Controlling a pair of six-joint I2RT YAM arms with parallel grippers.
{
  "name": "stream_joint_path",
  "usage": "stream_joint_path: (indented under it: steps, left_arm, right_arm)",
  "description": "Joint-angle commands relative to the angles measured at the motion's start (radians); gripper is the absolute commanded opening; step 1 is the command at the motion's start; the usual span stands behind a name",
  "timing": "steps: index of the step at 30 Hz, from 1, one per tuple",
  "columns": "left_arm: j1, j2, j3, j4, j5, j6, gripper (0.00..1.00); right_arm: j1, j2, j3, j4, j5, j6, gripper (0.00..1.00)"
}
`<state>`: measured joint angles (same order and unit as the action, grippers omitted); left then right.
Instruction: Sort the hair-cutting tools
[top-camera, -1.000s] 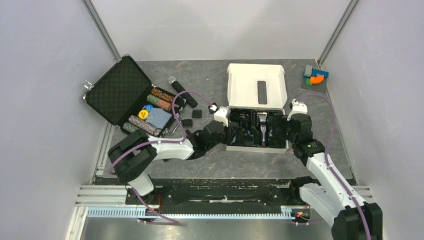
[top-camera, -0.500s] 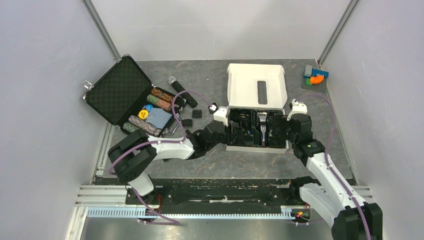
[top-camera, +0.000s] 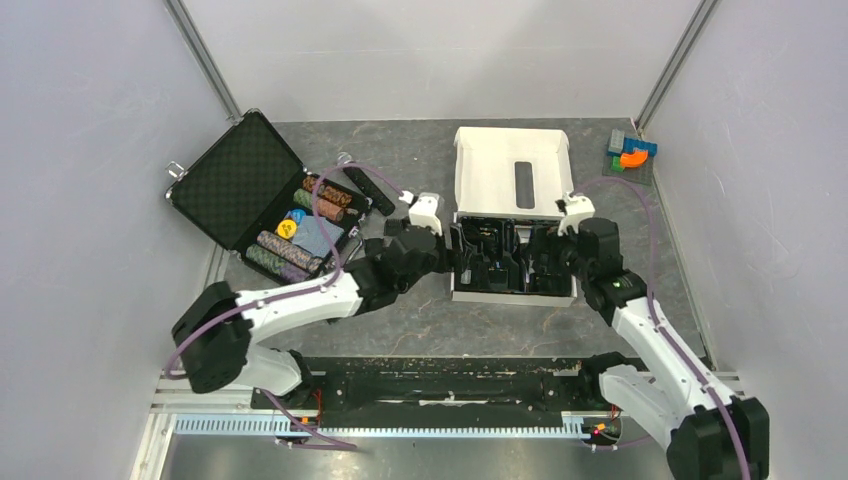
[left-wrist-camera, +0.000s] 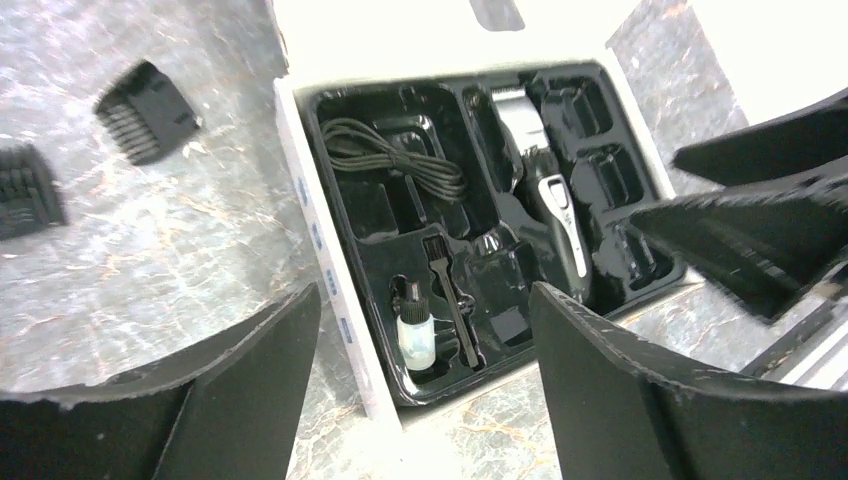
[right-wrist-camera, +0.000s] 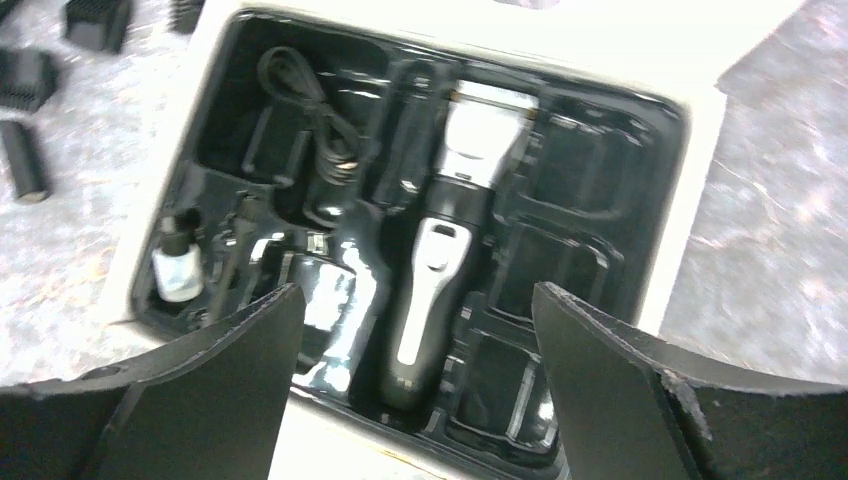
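- Left gripper (left-wrist-camera: 424, 298) and right gripper (right-wrist-camera: 417, 292) hover over the box (left-wrist-camera: 300, 205) — jaws wide, empty, ready to pick.
- Clipper (right-wrist-camera: 440, 250) sits in its moulded slot; combs (left-wrist-camera: 148, 97) lie loose beside the box — apparently unsorted.

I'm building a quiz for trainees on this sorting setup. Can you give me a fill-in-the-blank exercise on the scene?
1. The hair clipper rests in the ____ tray of the white box.
2. Comb attachments lie outside the box, on the ____.
3. The left hand and right hand are both ____, holding nothing.
Missing words: black; table; open.
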<state>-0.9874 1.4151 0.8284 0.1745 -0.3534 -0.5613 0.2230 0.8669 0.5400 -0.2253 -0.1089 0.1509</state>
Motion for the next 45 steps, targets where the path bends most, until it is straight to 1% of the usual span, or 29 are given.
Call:
stream_joint_path:
  steps: [1,3,4,7,9,11,14,18,21,24,26,34,42,45]
  left_arm:
    - [0.039,-0.114,0.089,-0.254,-0.109,-0.025,0.86]
    - [0.095,-0.155,0.104,-0.355,-0.088,-0.048,0.87]
    - [0.143,-0.18,0.105,-0.394,-0.06,-0.062,0.88]
    - [0.289,-0.243,0.1,-0.503,0.043,-0.073,0.99]
    - [0.408,-0.279,0.102,-0.584,0.112,-0.065,1.0]
    - [0.495,-0.311,0.115,-0.65,0.148,-0.037,1.0]
    - [0.572,-0.355,0.142,-0.727,0.139,0.034,1.0]
    - [0.59,-0.405,0.134,-0.742,0.049,0.133,1.0]
    - [0.591,-0.421,0.142,-0.748,0.022,0.206,1.0]
    - [0.59,-0.422,0.147,-0.745,0.001,0.253,1.0]
    - [0.591,-0.419,0.143,-0.742,-0.017,0.261,1.0]
    - [0.597,-0.404,0.143,-0.74,-0.001,0.27,1.0]
    - [0.605,-0.4,0.138,-0.739,0.01,0.274,1.0]
    - [0.606,-0.394,0.138,-0.739,0.019,0.274,1.0]
  right_arm:
    - [0.101,0.084,0.098,0.053,-0.08,-0.068,0.85]
    - [0.163,0.136,0.133,0.049,-0.06,-0.094,0.83]
    - [0.188,0.166,0.153,0.045,-0.052,-0.11,0.82]
    - [0.254,0.256,0.226,0.016,-0.051,-0.142,0.76]
    - [0.282,0.311,0.269,-0.005,-0.06,-0.188,0.72]
    - [0.305,0.355,0.303,-0.02,-0.069,-0.206,0.67]
    - [0.335,0.422,0.353,-0.047,-0.088,-0.219,0.6]
    - [0.381,0.5,0.414,-0.087,-0.089,-0.228,0.49]
    - [0.405,0.547,0.452,-0.114,-0.082,-0.228,0.44]
    - [0.414,0.586,0.472,-0.135,-0.064,-0.226,0.36]
    - [0.418,0.611,0.483,-0.142,-0.054,-0.223,0.33]
    - [0.436,0.661,0.506,-0.156,-0.056,-0.217,0.24]
    - [0.455,0.679,0.465,-0.157,-0.06,-0.206,0.16]
    - [0.459,0.681,0.444,-0.142,-0.057,-0.201,0.14]
